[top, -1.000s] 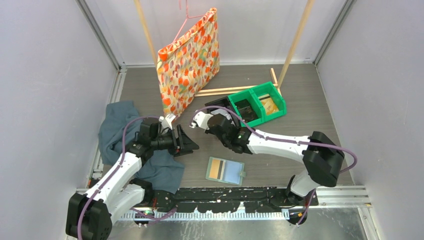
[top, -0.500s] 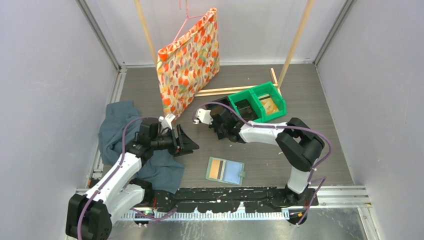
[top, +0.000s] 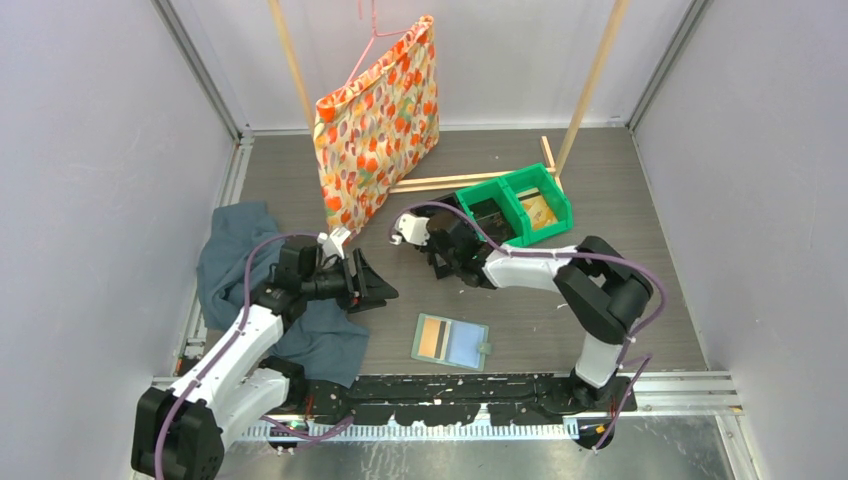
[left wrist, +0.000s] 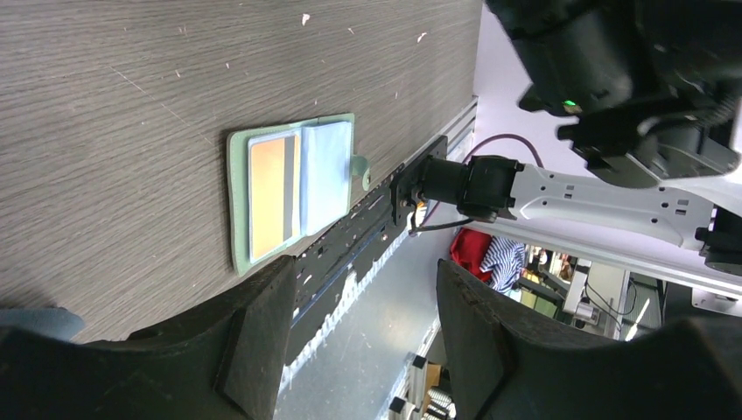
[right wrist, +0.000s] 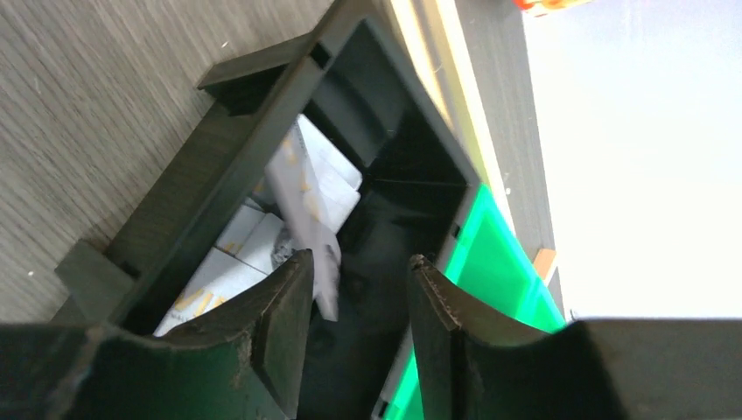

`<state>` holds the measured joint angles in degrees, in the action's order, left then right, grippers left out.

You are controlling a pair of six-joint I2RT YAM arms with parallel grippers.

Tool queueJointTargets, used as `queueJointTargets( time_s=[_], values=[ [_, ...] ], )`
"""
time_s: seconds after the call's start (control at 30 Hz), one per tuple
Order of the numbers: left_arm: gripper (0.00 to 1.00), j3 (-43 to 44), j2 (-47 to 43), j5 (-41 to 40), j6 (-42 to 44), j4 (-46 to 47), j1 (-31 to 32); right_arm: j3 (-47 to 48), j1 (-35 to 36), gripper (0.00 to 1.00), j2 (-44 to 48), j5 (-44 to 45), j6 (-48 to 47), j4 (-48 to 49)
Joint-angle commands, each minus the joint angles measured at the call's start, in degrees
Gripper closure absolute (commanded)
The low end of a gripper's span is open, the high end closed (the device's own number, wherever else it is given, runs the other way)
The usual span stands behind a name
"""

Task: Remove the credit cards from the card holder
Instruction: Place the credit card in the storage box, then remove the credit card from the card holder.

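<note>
So the card holder (top: 450,341) lies spread open on the table at the near edge, between the two arms, with an orange card (left wrist: 273,197) showing in its left panel. Left of it, the left gripper (left wrist: 366,267) hovers with jaws wide and nothing in them. Farther off, the right gripper (right wrist: 359,262) hangs over the black bin (right wrist: 262,114), jaws parted; a pale card (right wrist: 306,210) tilts loose between them, so this looks like the drop-off step. Next would be reaching the orange card, probably pinning the holder while sliding it out.
</note>
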<state>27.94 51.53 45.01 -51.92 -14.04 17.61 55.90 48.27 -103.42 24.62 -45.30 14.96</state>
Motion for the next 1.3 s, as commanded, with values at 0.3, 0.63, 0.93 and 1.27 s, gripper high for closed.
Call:
queueJointTargets(
  time_s=[0.3,0.63,0.93,1.27],
  values=[
    [0.40,4.0,1.0,0.3,1.0,0.6,0.6,-3.4,5.8,0.49,31.5,2.7,21.3,-14.9],
    [0.41,4.8,8.3,-9.8,-1.3,7.7,18.8,-17.9,9.9,0.18,56.1,-2.6,88.4,-28.7],
    [0.43,0.8,19.2,-9.9,-5.1,17.8,24.6,-32.0,24.2,0.44,55.6,2.9,113.9,-19.8],
    [0.45,-1.8,24.8,-12.3,-7.0,23.2,25.1,-30.4,27.3,0.79,36.7,5.2,125.1,-10.4]
  ],
)
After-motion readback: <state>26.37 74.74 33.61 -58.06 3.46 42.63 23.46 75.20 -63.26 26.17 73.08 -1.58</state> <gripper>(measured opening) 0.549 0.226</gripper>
